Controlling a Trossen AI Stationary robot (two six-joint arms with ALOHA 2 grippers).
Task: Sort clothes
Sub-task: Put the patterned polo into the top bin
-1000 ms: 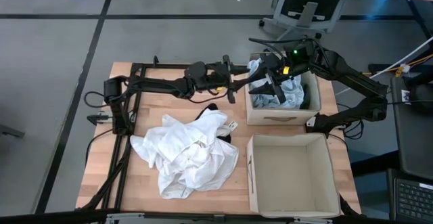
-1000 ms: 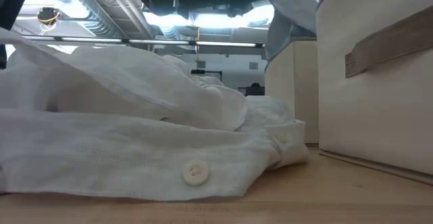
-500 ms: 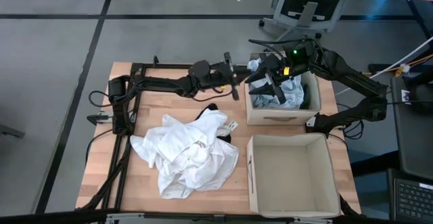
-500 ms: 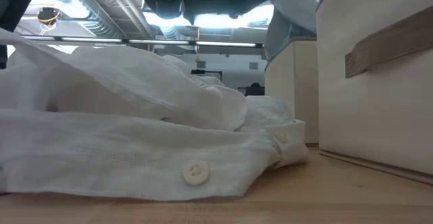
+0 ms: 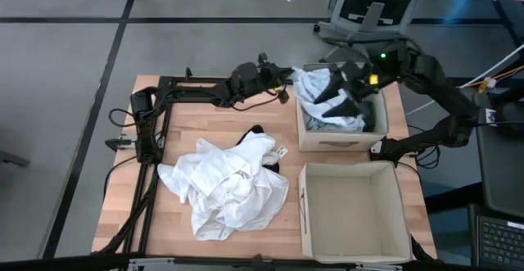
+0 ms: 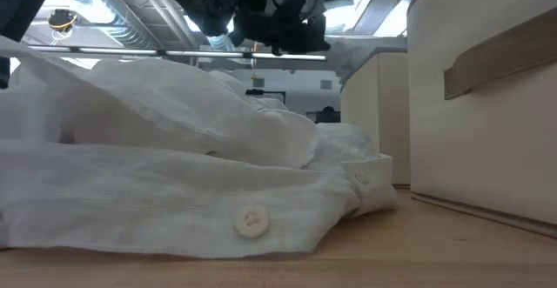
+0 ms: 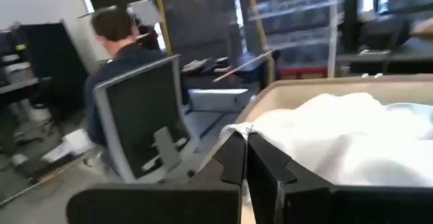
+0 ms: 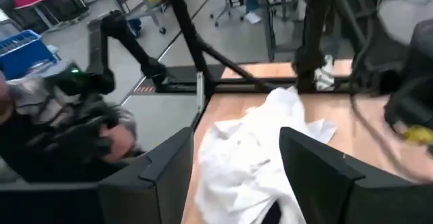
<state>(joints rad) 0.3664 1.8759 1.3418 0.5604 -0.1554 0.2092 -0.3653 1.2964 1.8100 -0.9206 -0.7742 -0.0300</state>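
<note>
Hovering over far fabric box (image 5: 337, 144): left pincer (image 5: 284, 81) closed on cloth, right pincer (image 5: 344, 97) open; clothes (image 5: 323, 99) partly hidden.

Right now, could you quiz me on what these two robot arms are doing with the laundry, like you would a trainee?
1. True or false: the near box has clothes in it.
2. Where does the white shirt pile lie: A) on the bare table, B) in the far box, C) on the floor?
3. Which gripper has its fingers apart: the left gripper or the right gripper?

Key:
1. False; it is empty.
2. A.
3. The right gripper, above the far box; the left one's fingers are closed together.
</note>
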